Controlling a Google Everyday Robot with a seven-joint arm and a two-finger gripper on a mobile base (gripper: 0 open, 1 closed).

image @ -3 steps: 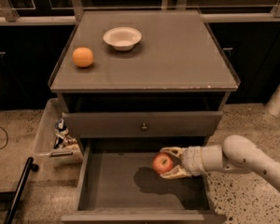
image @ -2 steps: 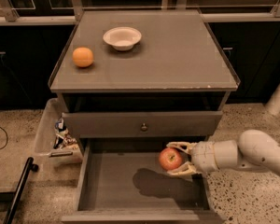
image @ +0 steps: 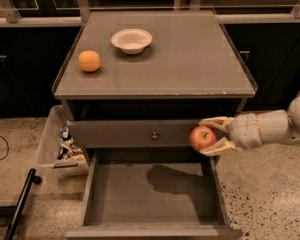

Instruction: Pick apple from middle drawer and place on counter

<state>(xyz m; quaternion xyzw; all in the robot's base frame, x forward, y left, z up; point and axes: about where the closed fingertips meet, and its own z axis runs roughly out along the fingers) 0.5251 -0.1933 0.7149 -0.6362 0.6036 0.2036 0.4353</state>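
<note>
My gripper comes in from the right and is shut on the red apple. It holds the apple in the air above the right side of the open middle drawer, in front of the drawer front with the knob, and below the counter's front edge. The drawer floor is bare, with the arm's shadow on it. The counter is the flat grey-brown cabinet top above.
An orange lies on the counter's left side and a white bowl stands at its back middle. A bin of clutter stands on the floor left of the cabinet, with a black pole beside it.
My gripper has lifted the apple up out of the drawer, from just above its floor to the height of the knobbed drawer front. The arm has risen and drawn right.
</note>
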